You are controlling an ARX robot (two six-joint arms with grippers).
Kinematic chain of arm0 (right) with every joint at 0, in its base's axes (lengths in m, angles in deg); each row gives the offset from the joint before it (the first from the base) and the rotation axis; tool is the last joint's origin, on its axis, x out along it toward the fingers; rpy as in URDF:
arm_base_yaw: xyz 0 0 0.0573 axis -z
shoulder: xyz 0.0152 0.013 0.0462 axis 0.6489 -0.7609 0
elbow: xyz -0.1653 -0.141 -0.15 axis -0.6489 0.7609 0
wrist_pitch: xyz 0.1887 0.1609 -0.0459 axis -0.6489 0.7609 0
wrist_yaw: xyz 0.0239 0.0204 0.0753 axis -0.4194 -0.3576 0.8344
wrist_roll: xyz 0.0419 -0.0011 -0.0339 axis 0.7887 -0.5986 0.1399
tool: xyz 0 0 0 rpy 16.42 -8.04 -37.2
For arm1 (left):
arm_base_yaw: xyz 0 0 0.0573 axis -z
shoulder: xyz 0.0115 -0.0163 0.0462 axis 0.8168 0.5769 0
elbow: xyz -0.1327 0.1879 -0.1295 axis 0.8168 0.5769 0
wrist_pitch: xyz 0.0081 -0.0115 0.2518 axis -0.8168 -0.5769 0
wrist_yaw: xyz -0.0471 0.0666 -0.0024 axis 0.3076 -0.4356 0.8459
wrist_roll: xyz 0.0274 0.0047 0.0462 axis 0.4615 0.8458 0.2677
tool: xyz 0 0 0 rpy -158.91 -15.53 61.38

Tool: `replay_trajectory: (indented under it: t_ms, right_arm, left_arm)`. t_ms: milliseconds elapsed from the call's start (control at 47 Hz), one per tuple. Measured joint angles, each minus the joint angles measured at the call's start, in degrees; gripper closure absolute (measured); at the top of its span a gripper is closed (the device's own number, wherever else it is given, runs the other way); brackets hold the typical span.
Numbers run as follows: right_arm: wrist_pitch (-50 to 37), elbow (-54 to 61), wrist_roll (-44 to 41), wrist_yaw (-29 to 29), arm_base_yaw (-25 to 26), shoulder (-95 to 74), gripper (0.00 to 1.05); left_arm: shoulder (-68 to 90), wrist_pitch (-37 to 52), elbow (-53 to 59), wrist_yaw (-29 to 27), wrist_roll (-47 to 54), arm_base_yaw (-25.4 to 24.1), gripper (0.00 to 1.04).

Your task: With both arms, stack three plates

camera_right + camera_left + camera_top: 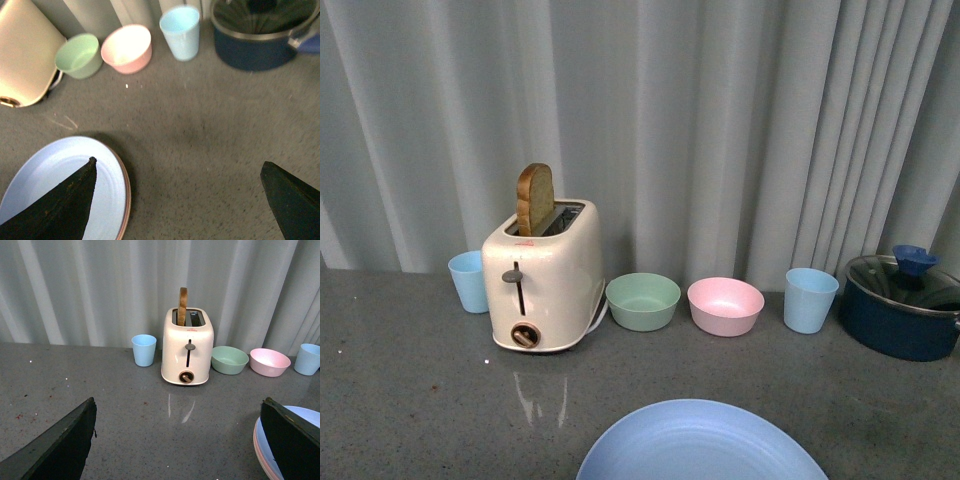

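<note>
Front view, toaster [545,285] holding bread slice [534,198], bowls hollow

1. We see a blue plate [700,445] at the near edge of the grey bench [410,400].
2. Along the curtain [720,120] stand a blue cup [470,281], a toaster [544,280] with bread [534,198] upright in it, a green bowl [643,301], a pink bowl [725,306], another cup [810,299] and a lidded pot [905,308].

— Where did the front camera look?
— Down across the counter at the toaster [542,280]. Both wrist cameras looked down too, the right one more steeply.
— What did they share?
— The green bowl [77,55] and pink bowl [269,362].
</note>
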Motion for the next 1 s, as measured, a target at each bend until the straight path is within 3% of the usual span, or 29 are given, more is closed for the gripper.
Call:
replay_trajectory:
  t_ms: [234, 362, 745, 1001]
  right_arm:
    - [4.81, 1.07, -2.05, -6.73, -3.89, 22.03, 0.09]
    - [-9.01, 9.14, -3.89, -19.12, -9.73, 30.08, 0.29]
    - [-8.52, 22.69, -4.9, -20.5, -11.45, 45.4, 1.0]
    - [-8.2, 27.82, -5.09, -20.5, -11.45, 51.25, 1.02]
  left_arm:
    - [0.0, 0.0, 0.0, 0.0, 0.0, 0.0, 0.07]
    - [0.0, 0.0, 0.0, -0.02, 0.0, 0.0, 0.07]
    - [0.02, 0.0, 0.0, -0.02, 0.0, 0.0, 0.07]
    - [0.0, 0.0, 0.0, -0.02, 0.0, 0.0, 0.07]
